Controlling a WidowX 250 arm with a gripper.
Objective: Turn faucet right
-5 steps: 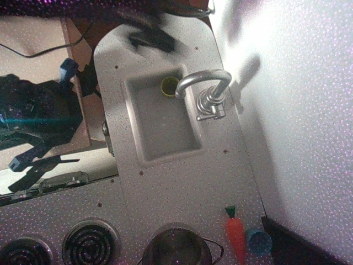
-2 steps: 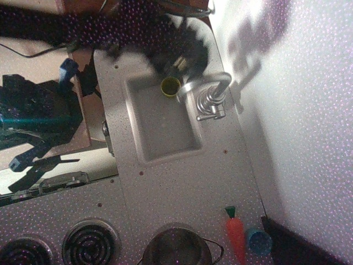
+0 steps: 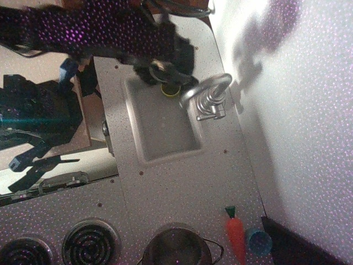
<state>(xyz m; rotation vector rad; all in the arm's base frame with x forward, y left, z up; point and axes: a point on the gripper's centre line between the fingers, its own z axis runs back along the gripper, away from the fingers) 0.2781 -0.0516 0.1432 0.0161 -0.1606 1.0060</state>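
Note:
The silver faucet point(image 3: 209, 95) stands at the right rim of the sink point(image 3: 165, 153), its arched spout reaching left over the basin and its small lever pointing left toward the basin. My gripper point(image 3: 172, 76), on a dark arm coming in from the upper left, hangs over the far end of the sink, just left of the spout's tip. It is dark and blurred, so I cannot make out how its fingers stand. It partly hides a yellow-green cup point(image 3: 171, 91) in the basin.
A white wall point(image 3: 298, 110) runs close along the right, behind the faucet. A toy carrot point(image 3: 236, 234) and a blue cup point(image 3: 259, 241) lie at the lower right. A steel pot point(image 3: 176, 249) and stove burners point(image 3: 91, 243) line the bottom edge.
My arm has swung in from the top and moved down and right to the spout. The spout has tilted slightly. The cup is now partly covered.

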